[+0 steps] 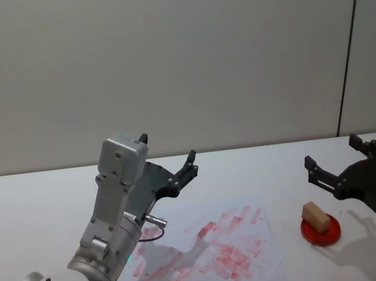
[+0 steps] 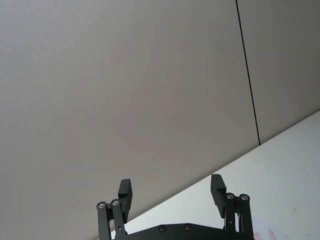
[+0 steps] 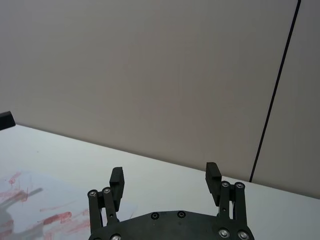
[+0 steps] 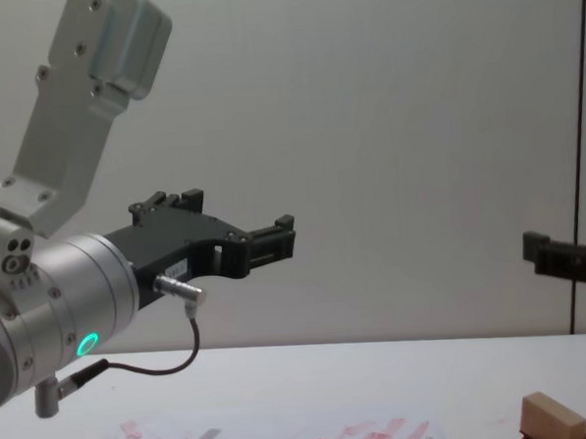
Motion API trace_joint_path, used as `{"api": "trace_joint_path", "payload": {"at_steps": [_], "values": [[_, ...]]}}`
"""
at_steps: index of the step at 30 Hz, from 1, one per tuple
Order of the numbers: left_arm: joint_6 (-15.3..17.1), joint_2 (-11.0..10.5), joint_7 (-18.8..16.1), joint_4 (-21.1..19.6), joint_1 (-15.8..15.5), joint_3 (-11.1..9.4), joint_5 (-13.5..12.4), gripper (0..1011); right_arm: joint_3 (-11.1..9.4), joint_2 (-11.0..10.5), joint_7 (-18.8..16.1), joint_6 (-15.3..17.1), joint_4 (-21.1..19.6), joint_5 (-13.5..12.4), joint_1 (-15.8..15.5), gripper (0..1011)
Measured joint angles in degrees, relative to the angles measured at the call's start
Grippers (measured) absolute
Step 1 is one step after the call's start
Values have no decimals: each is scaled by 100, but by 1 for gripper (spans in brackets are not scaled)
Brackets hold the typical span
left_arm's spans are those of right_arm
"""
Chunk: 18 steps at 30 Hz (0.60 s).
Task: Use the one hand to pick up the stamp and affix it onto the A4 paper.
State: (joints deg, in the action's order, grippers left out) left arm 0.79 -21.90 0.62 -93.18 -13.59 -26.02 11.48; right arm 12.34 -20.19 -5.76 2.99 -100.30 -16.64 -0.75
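Nearest the robot, the white sheet of paper (image 1: 262, 268) lies flat on the pale worktop (image 1: 37, 200), its middle covered with red and pink smears and prints. Just off the paper's right edge, not touching it, is a flat red disc (image 1: 331, 232), and the small wooden stamp (image 1: 314, 215) sits on top of that disc. The chest view shows the stamp (image 4: 552, 417) low at the right, resting and free of any grip.

The left end effector (image 1: 168, 148) hangs in the air over the far left part of the paper, on its silver arm. Its black fingers are spread wide with nothing between them, as the left wrist view (image 2: 171, 185) also shows.

The right end effector (image 1: 331, 151) is raised beyond the stamp and slightly to its right, well above it. Its fingers are likewise spread apart and empty (image 3: 165, 172).

Behind everything stands a plain grey wall (image 1: 164, 61).
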Motion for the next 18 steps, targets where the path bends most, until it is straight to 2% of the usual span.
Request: {"api": "trace_joint_path", "payload": {"at_steps": [18], "values": [[0, 0, 0, 0, 0, 0, 0, 1002, -129, -292, -529, 236, 317, -11, -115, 1001]]}}
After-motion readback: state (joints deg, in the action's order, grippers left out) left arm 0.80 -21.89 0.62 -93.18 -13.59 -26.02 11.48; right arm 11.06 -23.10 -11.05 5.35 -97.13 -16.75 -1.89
